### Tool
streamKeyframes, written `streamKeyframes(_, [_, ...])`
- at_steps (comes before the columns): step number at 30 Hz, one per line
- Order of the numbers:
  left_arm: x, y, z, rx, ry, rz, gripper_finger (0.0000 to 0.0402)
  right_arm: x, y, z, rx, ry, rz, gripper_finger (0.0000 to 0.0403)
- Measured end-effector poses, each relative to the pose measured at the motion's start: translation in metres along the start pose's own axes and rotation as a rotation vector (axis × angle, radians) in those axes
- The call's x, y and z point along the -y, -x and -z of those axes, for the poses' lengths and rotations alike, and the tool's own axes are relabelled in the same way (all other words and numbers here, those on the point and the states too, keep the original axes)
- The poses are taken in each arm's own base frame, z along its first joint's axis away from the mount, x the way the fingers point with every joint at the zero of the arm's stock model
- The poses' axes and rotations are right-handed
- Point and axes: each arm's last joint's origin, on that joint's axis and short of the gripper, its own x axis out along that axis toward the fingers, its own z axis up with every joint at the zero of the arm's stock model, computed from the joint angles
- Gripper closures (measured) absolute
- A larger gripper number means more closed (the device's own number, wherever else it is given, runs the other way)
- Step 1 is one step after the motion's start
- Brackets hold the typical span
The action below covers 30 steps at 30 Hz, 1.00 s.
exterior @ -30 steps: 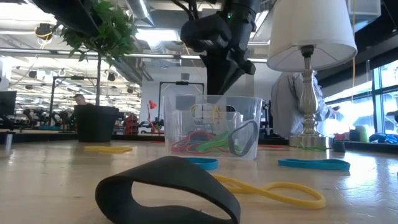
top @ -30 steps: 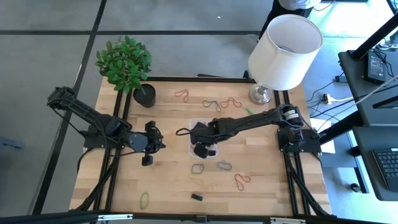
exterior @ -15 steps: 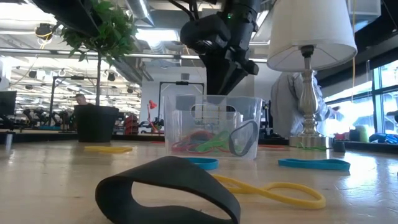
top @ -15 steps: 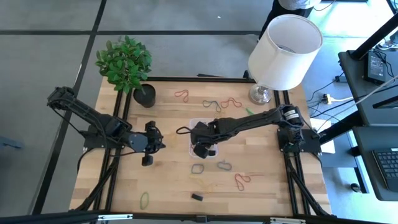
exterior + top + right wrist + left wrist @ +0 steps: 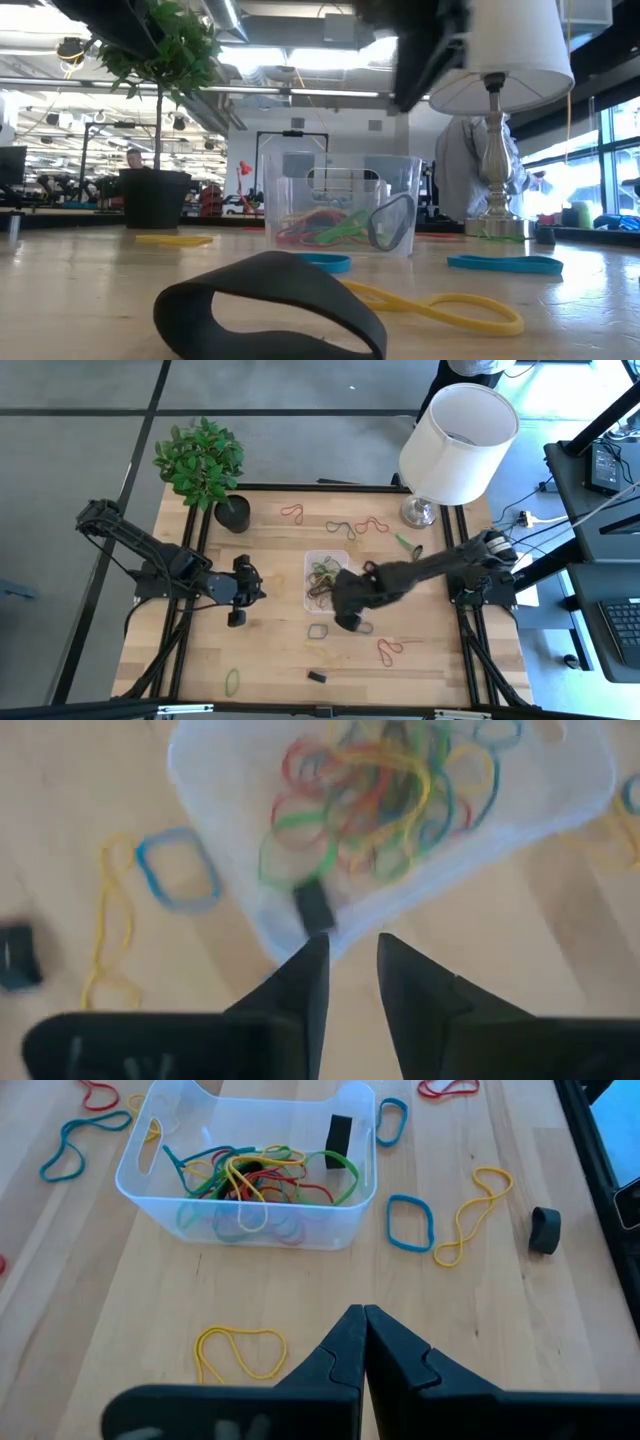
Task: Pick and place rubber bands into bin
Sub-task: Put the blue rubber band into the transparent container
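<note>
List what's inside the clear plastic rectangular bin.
The clear plastic rectangular bin holds a tangle of red, green, yellow and blue rubber bands plus one black band. Bands under the tangle cannot be made out.

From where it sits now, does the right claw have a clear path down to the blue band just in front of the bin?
Probably not. The right claw is open and empty over the bin, with the blue band off to one side and nothing lying over the band.

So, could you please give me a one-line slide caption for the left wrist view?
Shut left gripper hovers over the wooden table, facing a clear bin of tangled rubber bands, with more bands loose around it.
</note>
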Motion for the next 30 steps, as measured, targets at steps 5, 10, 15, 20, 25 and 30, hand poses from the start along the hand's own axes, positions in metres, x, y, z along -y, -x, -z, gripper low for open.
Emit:
streamKeyframes(5, [0.0, 0.0, 0.0, 0.0, -0.001, 0.001, 0.0398, -0.009, 0.007, 0.045, -0.026, -0.05, -0.013, 0.0311])
streamKeyframes(10, [0.0, 0.0, 0.0, 0.004, -0.004, -0.006, 0.0398, -0.02, 0.004, 0.085, -0.065, -0.106, 0.003, 0.0311])
streamKeyframes(15, [0.001, -0.003, 0.0, -0.007, -0.008, -0.013, 0.0398, -0.03, 0.001, 0.114, -0.08, -0.134, 0.005, 0.0311])
streamKeyframes(20, [0.005, -0.011, -0.003, 0.006, -0.007, 0.002, 0.0398, -0.035, -0.001, 0.138, -0.102, -0.113, 0.005, 0.0311])
streamKeyframes(25, [0.016, -0.025, -0.009, 0.039, -0.031, 0.085, 0.0398, -0.026, -0.005, 0.163, -0.094, -0.141, -0.038, 0.0329])
streamKeyframes(30, [0.029, -0.039, -0.018, -0.018, -0.003, 0.101, 0.0399, -0.001, -0.008, 0.186, -0.073, -0.162, -0.135, 0.0359])
